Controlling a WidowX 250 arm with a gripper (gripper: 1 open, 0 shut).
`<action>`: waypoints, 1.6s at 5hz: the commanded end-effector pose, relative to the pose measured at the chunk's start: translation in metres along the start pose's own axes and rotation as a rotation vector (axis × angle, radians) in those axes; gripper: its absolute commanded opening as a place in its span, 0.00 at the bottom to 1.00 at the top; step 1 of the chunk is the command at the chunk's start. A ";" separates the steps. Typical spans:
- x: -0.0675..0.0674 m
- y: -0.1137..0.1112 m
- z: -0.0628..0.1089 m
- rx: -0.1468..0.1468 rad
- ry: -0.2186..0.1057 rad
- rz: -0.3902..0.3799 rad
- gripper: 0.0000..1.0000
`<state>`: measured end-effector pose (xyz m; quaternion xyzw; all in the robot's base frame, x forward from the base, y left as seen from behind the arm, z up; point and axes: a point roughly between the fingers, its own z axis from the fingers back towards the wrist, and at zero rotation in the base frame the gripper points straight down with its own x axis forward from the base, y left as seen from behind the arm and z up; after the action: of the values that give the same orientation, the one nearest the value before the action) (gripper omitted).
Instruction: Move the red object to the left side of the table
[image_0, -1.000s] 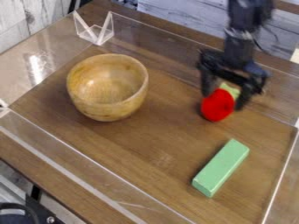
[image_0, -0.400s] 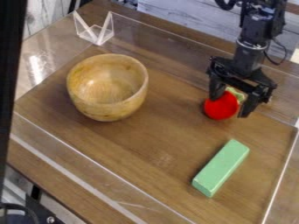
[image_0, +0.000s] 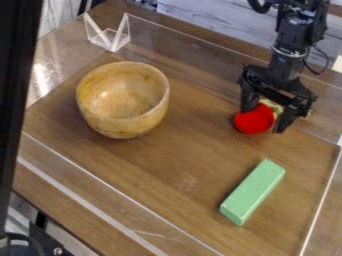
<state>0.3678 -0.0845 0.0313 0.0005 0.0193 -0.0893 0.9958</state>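
Note:
The red object (image_0: 250, 122) is a small bright red toy lying on the dark wood table (image_0: 174, 150) at the right. My black gripper (image_0: 273, 113) points straight down over it, open, with one finger on each side of the toy's upper part. The fingertips are low, close to the tabletop. I cannot tell whether the fingers touch the toy. Its green top is partly visible between the fingers.
A wooden bowl (image_0: 123, 97) stands at the left of the table. A green rectangular block (image_0: 253, 191) lies near the front right. Low clear acrylic walls (image_0: 160, 235) edge the table, with a clear folded piece (image_0: 107, 32) at the back left.
The gripper has shifted a little to the right and lowered around the red toy. A dark band has come into the left edge of the picture.

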 end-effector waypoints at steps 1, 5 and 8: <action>0.008 -0.002 0.010 -0.001 -0.046 0.026 1.00; -0.004 0.016 0.007 -0.013 -0.053 0.006 1.00; 0.001 0.008 0.015 -0.020 -0.065 0.024 1.00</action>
<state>0.3631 -0.0685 0.0243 -0.0059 0.0214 -0.0737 0.9970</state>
